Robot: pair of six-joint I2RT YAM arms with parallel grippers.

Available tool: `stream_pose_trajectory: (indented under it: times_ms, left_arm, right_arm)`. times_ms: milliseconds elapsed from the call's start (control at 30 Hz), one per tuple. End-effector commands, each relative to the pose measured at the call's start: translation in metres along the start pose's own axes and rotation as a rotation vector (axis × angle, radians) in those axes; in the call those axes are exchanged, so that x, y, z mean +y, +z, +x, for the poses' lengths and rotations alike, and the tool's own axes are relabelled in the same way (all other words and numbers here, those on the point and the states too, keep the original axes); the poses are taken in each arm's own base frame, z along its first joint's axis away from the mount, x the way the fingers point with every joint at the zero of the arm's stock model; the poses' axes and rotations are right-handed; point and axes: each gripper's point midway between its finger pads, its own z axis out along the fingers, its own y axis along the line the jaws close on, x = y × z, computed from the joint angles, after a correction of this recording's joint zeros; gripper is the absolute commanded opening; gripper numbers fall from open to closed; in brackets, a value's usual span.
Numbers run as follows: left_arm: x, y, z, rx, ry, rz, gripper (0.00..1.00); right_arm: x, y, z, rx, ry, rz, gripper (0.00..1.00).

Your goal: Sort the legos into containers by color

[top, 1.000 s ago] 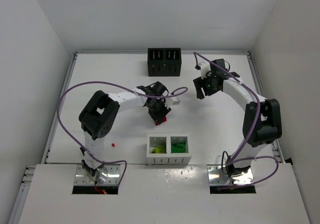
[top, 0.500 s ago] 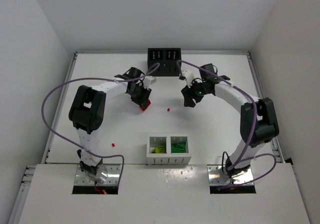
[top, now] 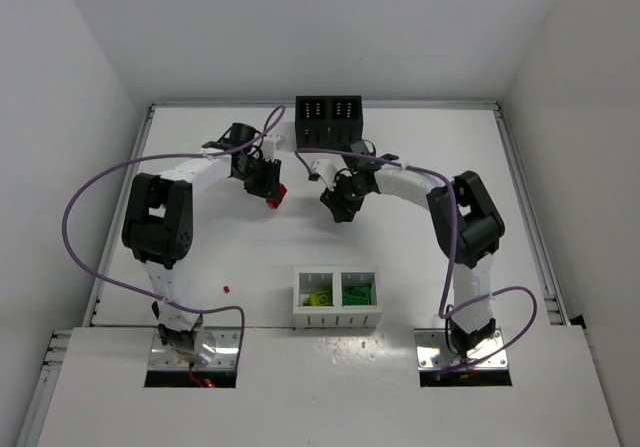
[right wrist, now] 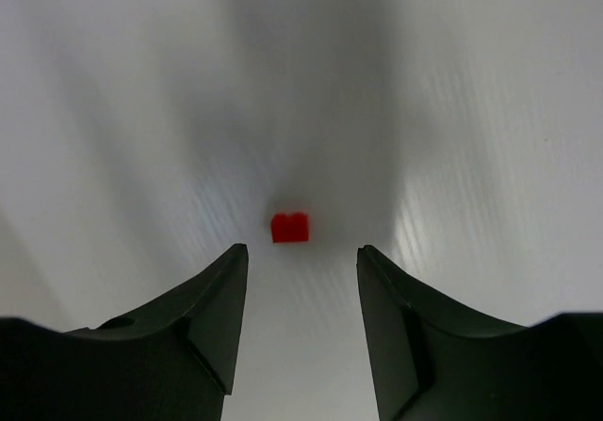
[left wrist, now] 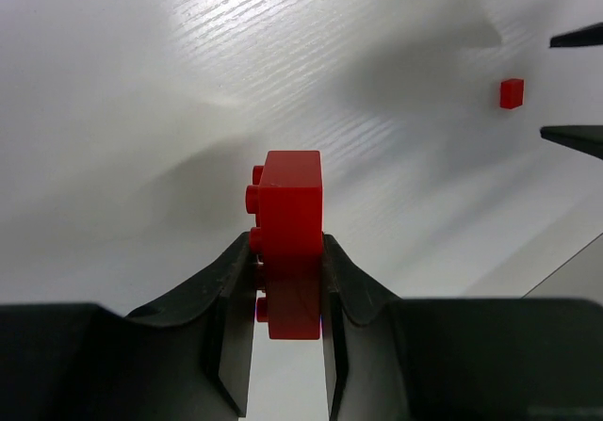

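Left wrist view showed the left gripper [left wrist: 287, 284] clamped on a big red brick [left wrist: 290, 195], carried near the black box [top: 328, 124]. The right gripper [right wrist: 300, 275] hung with jaws apart around a small red brick [right wrist: 289, 227] lying on the table [right wrist: 452, 82], not touching it. One red piece seemed in hand; the white box [top: 337, 317] held greens. Next, the right probably needed to lower and close, the left to reach a black compartment.

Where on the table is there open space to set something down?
Bare: the strip between the white box and both grippers, and the table beyond the right arm. Crowded: in front of the black box, where the left gripper, holding a red brick, faces the right gripper.
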Motion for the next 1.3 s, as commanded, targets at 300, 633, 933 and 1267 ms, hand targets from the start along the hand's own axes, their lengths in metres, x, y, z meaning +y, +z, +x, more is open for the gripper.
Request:
stream_pose_trajectory:
  times_ms: [300,633,933,1267]
  left_arm:
    - [-0.002,-0.017,-0.018,-0.065,-0.009,0.015,0.07]
    - [-0.001,-0.011,-0.02,-0.058,-0.021,0.024,0.07]
    - [-0.001,-0.011,-0.018,-0.05,-0.025,0.025,0.07]
    - [-0.001,-0.01,-0.019,-0.05,-0.025,0.025,0.07]
  right_arm:
    - [-0.011,0.013,-0.015,0.044,-0.042,0.076,0.43]
    - [0.002,0.023,0.001,0.089,-0.053,0.049,0.41]
    - [0.002,0.03,0.01,0.118,-0.044,0.042,0.34]
    - [0.001,0.027,0.006,0.109,-0.048,0.048,0.08]
